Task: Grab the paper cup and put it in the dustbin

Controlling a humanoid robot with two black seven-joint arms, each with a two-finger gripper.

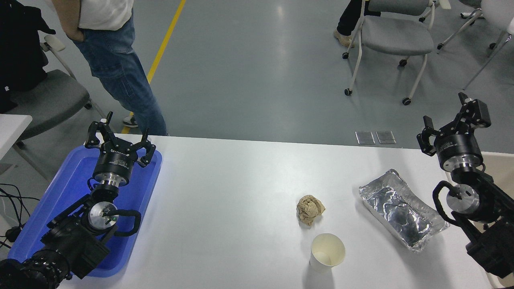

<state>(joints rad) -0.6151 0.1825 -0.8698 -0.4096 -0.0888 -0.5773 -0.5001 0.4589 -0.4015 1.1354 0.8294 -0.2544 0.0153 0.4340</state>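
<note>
White table (225, 192) bears paper cup (327, 253), paper ball (309, 209), foil tray (402, 208), blue tray (60, 192).

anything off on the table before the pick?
Nothing spilled or tipped. The paper cup stands upright and empty, beside the crumpled brown paper ball. The foil tray lies askew with a crinkled rim. Both grippers are open and clear.
</note>
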